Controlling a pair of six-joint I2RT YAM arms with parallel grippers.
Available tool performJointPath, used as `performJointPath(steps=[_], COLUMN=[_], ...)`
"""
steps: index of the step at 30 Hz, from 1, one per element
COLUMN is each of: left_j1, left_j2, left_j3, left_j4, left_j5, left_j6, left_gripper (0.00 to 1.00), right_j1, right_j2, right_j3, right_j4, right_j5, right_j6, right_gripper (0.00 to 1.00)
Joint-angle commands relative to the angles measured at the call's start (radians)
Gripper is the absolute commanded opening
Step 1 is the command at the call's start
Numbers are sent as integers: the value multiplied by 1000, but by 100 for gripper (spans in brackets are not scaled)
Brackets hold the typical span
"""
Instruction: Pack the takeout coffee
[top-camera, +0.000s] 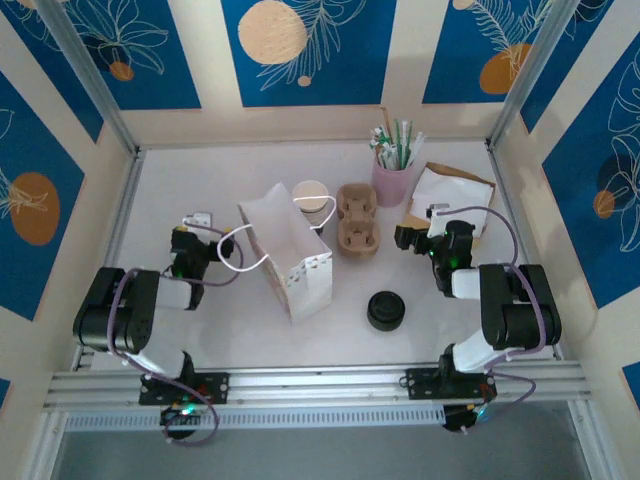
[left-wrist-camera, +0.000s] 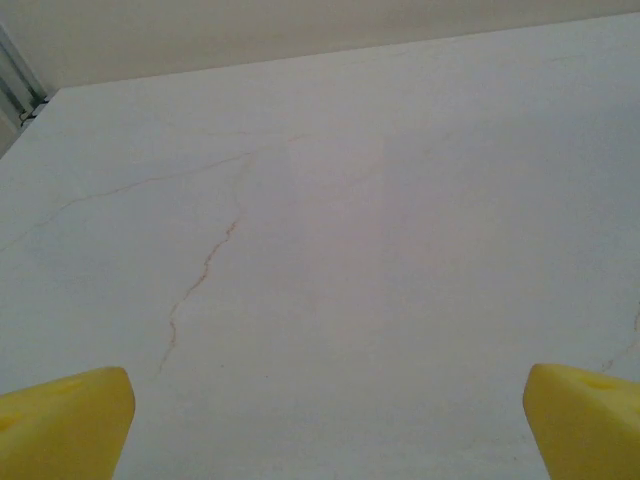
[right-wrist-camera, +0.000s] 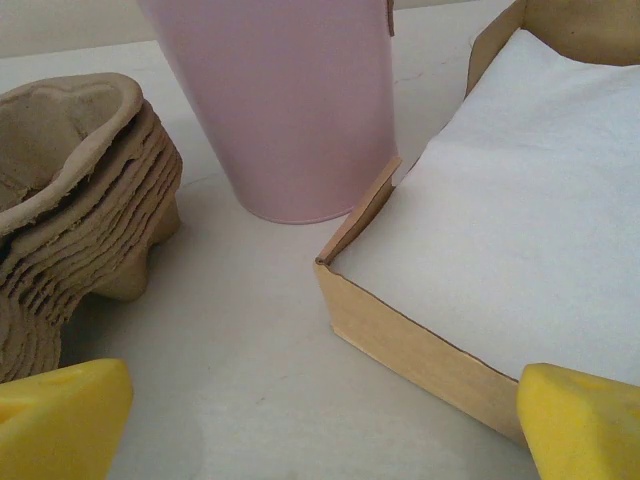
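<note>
Packing looks not yet begun: the small disposable cup with a round black plastic lid (top-camera: 386, 310) stands on the white counter (top-camera: 250, 335), near but outside the white paper bag (top-camera: 290, 258), while the left tool (left-wrist-camera: 325, 435) and right tool (right-wrist-camera: 325, 425) gape apart, empty.

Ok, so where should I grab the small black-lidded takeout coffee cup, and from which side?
Probably across its round wall just under the lid, coming in level from the right: the small black-lidded takeout cup stands upright with the white paper bag to its left.
</note>
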Motion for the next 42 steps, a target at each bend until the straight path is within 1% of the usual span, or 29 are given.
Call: performJointPath(steps=[1,32,35,36,38,39,41,42], left_j1=[7,5,-3,-7,-18,-23,-28,-29], left_j2=[4,-10,-101,-136,-217,-269,-385,-445], left_j3=[20,19,5,-11,-44,-50,-22,8], left_j4=[-1,-7,-61,-61,-70,-95,-239,-341], left_j5=[19,6,-73,-105,-150,-170,-192,-211], left_j6=[10,12,-3,-8,-10,-15,-31,-42], left_gripper=[100,100,100,100,100,100,100,100], right_j1=[1,2,7,17,36,41,56,63], right_j2=[-5,-5,-22,-58,-136,-170,-231,-272], right_j3=[14,15,11,20,67,88,97,104], right_j4=[24,23,22,-25,-181,-248,-298,-331], right_j5=[-6,-7,2,16,57,54,54,55], right_j6=[-12,-12,-14,-22,-19,-15,-21,-18], right_gripper=[99,99,99,99,99,99,99,99])
